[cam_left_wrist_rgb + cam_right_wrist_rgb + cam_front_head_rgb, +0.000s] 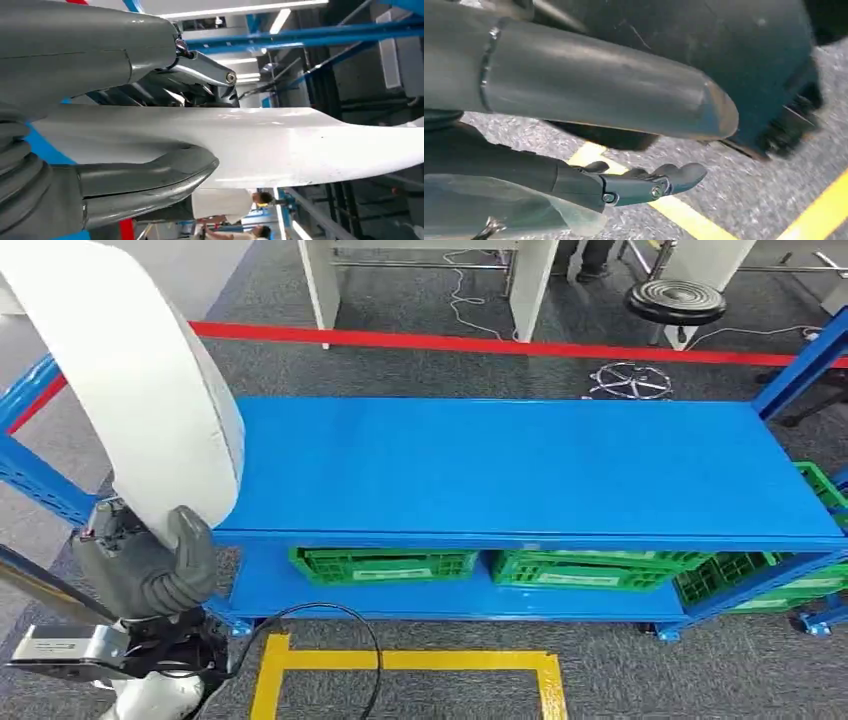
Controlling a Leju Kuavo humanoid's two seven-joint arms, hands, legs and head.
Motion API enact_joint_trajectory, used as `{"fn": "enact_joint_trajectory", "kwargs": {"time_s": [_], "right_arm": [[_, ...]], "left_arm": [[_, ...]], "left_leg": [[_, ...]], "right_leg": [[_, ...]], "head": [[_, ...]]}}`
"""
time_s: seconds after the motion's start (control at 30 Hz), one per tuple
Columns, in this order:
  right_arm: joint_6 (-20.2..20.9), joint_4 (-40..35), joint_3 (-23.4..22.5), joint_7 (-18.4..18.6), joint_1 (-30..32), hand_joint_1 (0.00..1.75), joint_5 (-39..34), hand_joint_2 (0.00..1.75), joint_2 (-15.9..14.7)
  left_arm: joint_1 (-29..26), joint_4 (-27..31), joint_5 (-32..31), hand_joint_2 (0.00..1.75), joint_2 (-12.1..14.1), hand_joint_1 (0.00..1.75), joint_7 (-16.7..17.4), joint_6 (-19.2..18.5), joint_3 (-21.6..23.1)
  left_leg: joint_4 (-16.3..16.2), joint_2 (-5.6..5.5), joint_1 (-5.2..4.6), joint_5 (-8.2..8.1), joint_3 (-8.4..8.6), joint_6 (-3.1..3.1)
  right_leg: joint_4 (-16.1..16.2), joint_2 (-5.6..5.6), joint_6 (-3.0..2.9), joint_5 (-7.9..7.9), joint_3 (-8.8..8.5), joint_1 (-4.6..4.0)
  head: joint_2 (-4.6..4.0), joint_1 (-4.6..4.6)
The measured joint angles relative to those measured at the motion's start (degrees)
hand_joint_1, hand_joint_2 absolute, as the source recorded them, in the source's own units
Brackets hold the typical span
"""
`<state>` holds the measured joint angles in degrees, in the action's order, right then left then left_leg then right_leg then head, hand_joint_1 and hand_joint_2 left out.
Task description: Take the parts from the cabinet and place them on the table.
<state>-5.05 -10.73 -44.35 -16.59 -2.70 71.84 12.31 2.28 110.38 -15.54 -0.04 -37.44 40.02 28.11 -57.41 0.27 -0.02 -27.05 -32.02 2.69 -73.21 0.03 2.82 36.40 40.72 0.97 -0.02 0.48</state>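
Observation:
My left hand (150, 565) grips a large white curved part (140, 390) at the head view's left edge, in front of the blue cabinet's top shelf (520, 465). The part rises from the hand and arches up over the shelf's left end. In the left wrist view the white part (300, 145) lies clamped between the grey thumb (150, 175) and the darker fingers (200, 75). My right hand (589, 95) hangs over the grey floor with thumb and fingers apart and nothing in it.
Green crates (385, 565) (590, 570) (790, 580) sit on the lower shelf. Yellow floor tape (400, 660) and a black cable (330, 620) lie in front of the cabinet. Behind it are red tape (480, 342), white table legs (325, 280) and a black stool (676, 300).

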Motion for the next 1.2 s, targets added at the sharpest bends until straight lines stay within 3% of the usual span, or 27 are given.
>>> {"fn": "enact_joint_trajectory", "kwargs": {"time_s": [0.03,0.07,0.13,0.17,0.2,0.23,0.3,0.33,0.37,0.4,0.47,0.5,0.53,0.57,0.6,0.67,0.7,0.73,0.87,0.9,0.93,1.0,1.03,1.07,1.1,1.17,1.2], "right_arm": [[0.00,0.00,0.00,0.00,0.00,0.00,0.00,0.00,0.00],[-0.02,0.00,0.00,0.00,0.00,0.00,0.00,0.00,0.00],[-0.11,0.00,-0.02,0.00,-0.03,0.00,0.00,0.00,0.00],[-0.13,0.00,0.00,0.00,-0.12,0.00,0.00,0.00,0.00],[-0.15,0.00,0.00,0.00,-0.27,0.00,0.00,0.00,0.00],[-0.20,0.00,0.00,0.00,-0.31,0.00,0.00,0.00,0.02],[-0.22,0.00,0.00,0.02,-0.27,0.00,0.00,0.00,0.02],[-0.35,0.00,0.00,0.13,-0.11,0.00,0.00,0.00,0.02],[-0.33,0.04,0.00,0.13,-0.06,0.00,0.00,0.00,0.20],[-0.46,0.02,-0.02,0.17,-0.11,0.00,-0.02,0.00,0.20],[-0.44,0.02,0.00,0.15,-0.23,0.00,0.00,0.00,0.20],[-0.44,0.02,0.00,0.18,-0.14,0.00,0.02,0.00,0.20],[-0.44,0.02,0.00,0.17,-0.10,0.00,0.02,0.00,0.20],[-0.44,0.02,0.00,0.17,-0.08,0.00,0.02,0.00,0.20],[-0.44,0.02,0.00,0.17,-0.12,0.00,0.02,0.00,0.20],[-0.44,0.02,0.00,0.13,-0.17,0.00,0.04,0.00,0.24],[-0.44,0.02,0.00,0.13,-0.18,0.00,0.07,0.00,0.26],[-0.44,0.02,0.00,0.11,-0.16,0.00,0.11,0.00,0.33],[-0.42,0.04,0.00,0.13,-0.03,0.00,0.15,0.00,0.37],[-0.42,0.04,0.00,0.13,-0.01,0.00,0.15,0.00,0.35],[-0.42,0.04,0.00,0.18,-0.02,0.00,0.15,0.00,0.35],[-0.42,0.04,0.00,0.22,-0.02,0.00,0.15,0.00,0.35],[-0.44,0.04,0.00,0.22,-0.03,0.00,0.17,0.00,0.35],[-0.44,0.04,0.00,0.24,-0.02,0.00,0.15,0.00,0.35],[-0.44,0.04,0.00,0.28,-0.02,0.00,0.17,0.00,0.35],[-0.46,0.04,0.00,0.28,-0.06,0.00,0.20,0.00,0.35],[-0.46,0.04,0.00,0.28,-0.16,0.00,0.24,0.00,0.35]], "left_arm": [[-0.06,0.00,-0.04,1.75,0.00,1.75,-0.02,-0.02,0.00],[-0.12,0.00,-0.11,1.75,0.00,1.75,-0.02,-0.04,0.00],[-0.20,0.00,-0.48,1.75,0.00,1.75,-0.02,-0.07,0.00],[-0.23,0.00,-0.70,1.75,-0.04,1.75,-0.02,-0.07,0.00],[-0.32,0.00,-0.90,1.75,-0.13,1.75,-0.02,-0.07,0.00],[-0.34,0.00,-1.03,1.75,-0.20,1.75,-0.02,-0.07,0.00],[-0.37,0.00,-1.22,1.75,-0.33,1.75,-0.02,-0.07,0.00],[-0.45,0.00,-1.38,1.75,-0.33,1.75,-0.02,-0.09,0.00],[-0.65,0.00,-1.46,1.75,-0.33,1.75,-0.04,-0.11,0.00],[-0.78,0.00,-1.53,1.75,-0.33,1.75,-0.07,-0.09,0.00],[-0.92,0.00,-1.66,1.75,-0.33,1.75,-0.09,-0.09,-0.02],[-1.04,0.00,-1.73,1.75,-0.33,1.75,-0.09,-0.04,-0.02],[-1.13,0.00,-1.84,1.75,-0.33,1.75,-0.09,0.00,-0.02],[-1.19,0.00,-2.01,1.75,-0.28,1.75,-0.09,0.04,-0.04],[-1.22,0.00,-2.25,1.75,-0.31,1.75,-0.09,0.11,-0.04],[-1.21,0.00,-2.62,1.75,-0.33,1.75,-0.09,0.09,-0.04],[-1.17,0.00,-2.91,1.75,-0.39,1.75,-0.07,0.11,-0.07],[-1.20,0.02,-3.06,1.75,-0.48,1.75,-0.07,0.09,-0.07],[-1.34,0.00,-3.43,1.75,-0.61,1.75,-0.07,0.11,-0.15],[-1.25,0.00,-3.50,1.75,-0.72,1.75,-0.07,0.11,-0.15],[-1.24,0.00,-3.50,1.75,-0.92,1.75,-0.07,0.11,-0.17],[-1.50,0.00,-3.50,1.75,-1.03,1.75,-0.04,0.11,-0.20],[-1.55,0.00,-3.50,1.75,-1.07,1.75,0.02,0.11,-0.26],[-1.62,0.00,-3.50,1.75,-1.09,1.75,0.02,0.11,-0.30],[-1.70,0.00,-3.52,1.75,-1.09,1.75,0.02,0.11,-0.31],[-1.85,0.00,-3.98,1.75,-1.14,1.75,0.02,0.11,-0.35],[-1.86,0.00,-4.13,1.75,-1.27,1.75,0.02,0.11,-0.39]], "left_leg": [[-0.03,0.04,-0.16,0.47,-0.66,0.02],[-0.06,0.07,-0.30,0.96,-1.32,0.03],[-0.21,0.06,-0.47,1.71,-2.32,-0.09],[-0.39,0.02,-0.51,2.03,-2.70,-0.25],[-0.61,0.02,-0.65,2.27,-2.96,-0.54],[-0.80,0.07,-0.79,2.63,-3.13,-0.82],[-0.72,0.12,-0.63,3.65,-3.48,-1.39],[-0.68,0.07,-0.66,4.14,-3.60,-1.74],[-0.98,-0.14,-0.62,3.62,-3.98,-1.99],[-2.21,-0.26,-0.62,1.05,-4.51,-2.51],[-9.93,-0.25,-0.14,-5.89,-6.32,-3.20],[-13.92,-0.25,-0.01,-8.01,-7.06,-3.46],[-17.35,-0.25,0.15,-8.90,-7.33,-3.71],[-17.94,-0.25,0.28,-8.10,-6.79,-3.83],[-16.54,-0.24,0.44,-6.15,-5.16,-3.90],[-7.81,-0.25,0.64,-2.33,0.95,-3.75],[-2.56,-0.29,0.64,-3.40,4.15,-3.48],[0.77,-0.35,0.41,-4.50,6.11,-3.13],[1.36,-0.34,0.01,-3.10,4.51,-1.58],[1.76,0.18,0.38,-2.23,4.15,-1.20],[1.82,0.12,0.38,-1.38,3.09,-0.48],[1.67,0.16,0.29,0.16,1.27,-0.41],[1.63,0.21,0.23,0.75,0.43,-0.38],[1.52,0.29,0.21,1.52,-0.67,-0.44],[1.39,0.33,0.22,2.06,-1.45,-0.52],[0.88,0.35,0.31,3.16,-3.36,-0.91],[0.47,0.30,0.36,3.68,-3.96,-1.22]], "right_leg": [[-2.52,0.00,-0.01,0.37,0.16,0.00],[-2.39,0.00,-0.13,-0.98,-0.98,-0.01],[3.93,0.00,-0.54,-5.06,-6.15,-0.14],[9.74,0.01,-0.93,-6.36,-10.22,-0.27],[14.58,0.01,-1.28,-4.63,-12.99,-0.46],[16.77,0.04,-1.27,-4.30,-14.90,-0.49],[16.74,0.18,-1.38,-4.35,-14.22,-0.70],[16.76,0.13,-1.84,-4.79,-13.41,-0.66],[17.20,-0.24,-2.44,-5.57,-13.00,-0.07],[17.20,-0.24,-3.09,-6.10,-12.68,-0.19],[16.99,-0.38,-3.56,-7.35,-11.29,-0.24],[16.88,-0.44,-3.58,-7.92,-10.54,-0.30],[16.65,-0.51,-3.57,-8.51,-9.56,-0.30],[16.37,-0.57,-3.53,-8.94,-8.66,-0.30],[16.01,-0.57,-3.42,-9.42,-7.67,-0.30],[15.23,-0.51,-3.12,-10.19,-5.93,-0.29],[14.95,-0.46,-2.84,-10.55,-5.52,-0.29],[14.79,-0.33,-2.42,-10.97,-5.13,-0.53],[15.71,-0.42,-0.73,-13.20,-4.72,-0.29],[14.99,-0.07,-0.64,-11.73,-4.32,-0.06],[12.68,-0.06,-0.50,-7.78,-3.09,-0.16],[4.63,-0.09,-0.27,-1.05,-1.18,-0.13],[1.24,-0.10,-0.15,0.47,-0.64,-0.14],[-1.64,-0.10,-0.05,0.51,-0.69,-0.13],[-1.80,-0.10,-0.04,-0.78,-1.59,-0.12],[4.10,-0.11,-0.02,-5.44,-6.97,-0.04],[9.76,-0.12,-0.03,-6.20,-11.12,0.09]], "head": [[0.00,0.05],[0.00,0.00],[0.00,0.02],[0.00,0.02],[0.00,0.00],[0.00,-0.11],[0.00,-0.02],[0.00,-0.07],[0.00,0.15],[0.00,-0.13],[0.00,-0.55],[0.00,-0.55],[0.00,-0.55],[0.00,-0.57],[0.00,-0.57],[0.00,-0.59],[0.00,-0.57],[0.00,-0.48],[0.00,-0.53],[0.00,-0.50],[0.00,-0.18],[0.00,-0.09],[0.00,-0.07],[0.00,-0.08],[0.00,-0.07],[0.00,-0.04],[0.00,-0.04]]}}
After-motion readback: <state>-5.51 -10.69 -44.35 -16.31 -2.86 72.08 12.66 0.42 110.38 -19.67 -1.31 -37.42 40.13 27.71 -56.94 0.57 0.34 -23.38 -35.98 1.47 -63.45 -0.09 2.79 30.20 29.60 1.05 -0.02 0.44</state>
